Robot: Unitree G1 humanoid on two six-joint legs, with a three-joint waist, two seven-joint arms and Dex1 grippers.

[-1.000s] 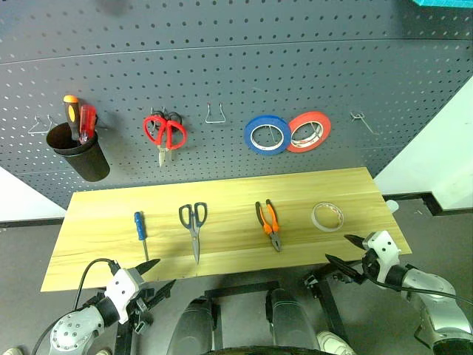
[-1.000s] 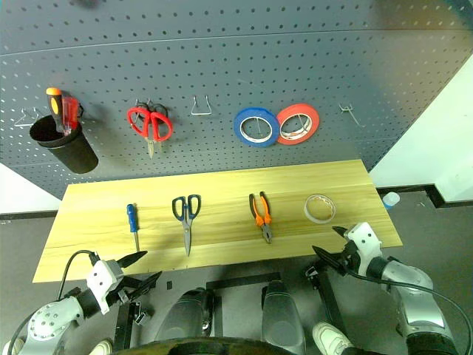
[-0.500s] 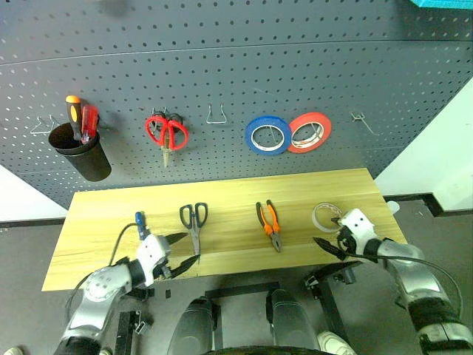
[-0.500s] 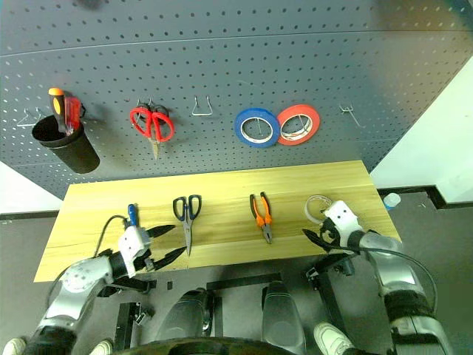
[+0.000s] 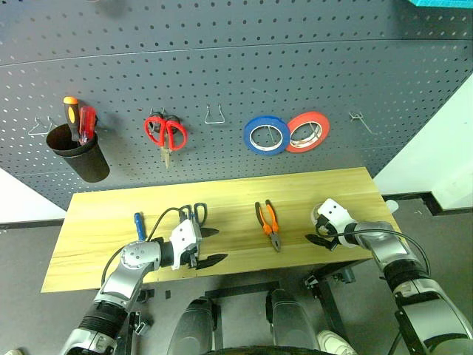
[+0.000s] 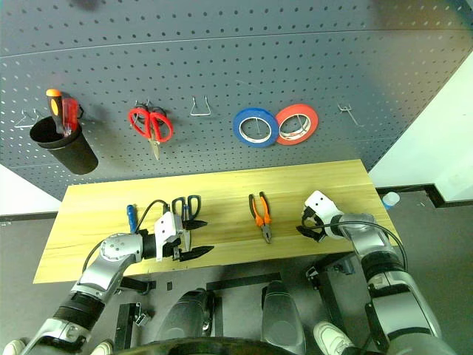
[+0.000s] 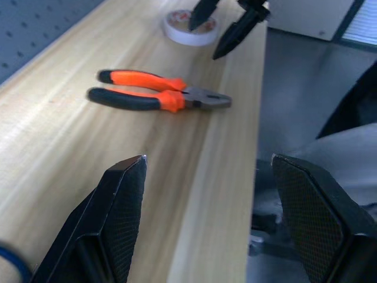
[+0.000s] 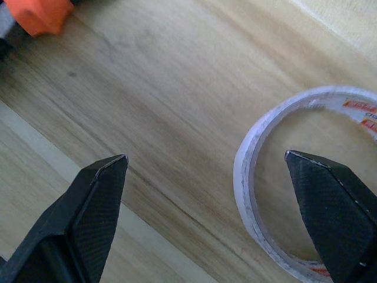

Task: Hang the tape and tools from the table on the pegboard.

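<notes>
On the wooden table (image 5: 96,214) lie a blue-handled screwdriver (image 5: 138,223), dark-blue-handled scissors (image 5: 198,214), orange-and-black pliers (image 5: 269,224) and the whitish tape (image 8: 247,177). My left gripper (image 5: 220,244) is open, points right along the table's front and covers the scissors' blades. My right gripper (image 5: 314,235) is open above the tape. One fingertip is over the tape's hole and the other outside, so the rim lies between them. The left wrist view shows the pliers (image 7: 159,97), the tape (image 7: 177,32) and the right gripper (image 7: 227,23) beyond. The dark pegboard (image 5: 222,59) stands behind.
Hanging on the pegboard are a black cup (image 5: 77,151) with orange and red screwdrivers, red scissors (image 5: 164,133), a blue roll (image 5: 267,135) and a red roll (image 5: 309,132). Bare hooks (image 5: 215,115) sit between the red scissors and the blue roll, and another hook (image 5: 360,120) at the right.
Both arms moved forward from the table's front edge over the table. The left gripper swung right to the scissors. The right gripper moved forward and left over the tape.
</notes>
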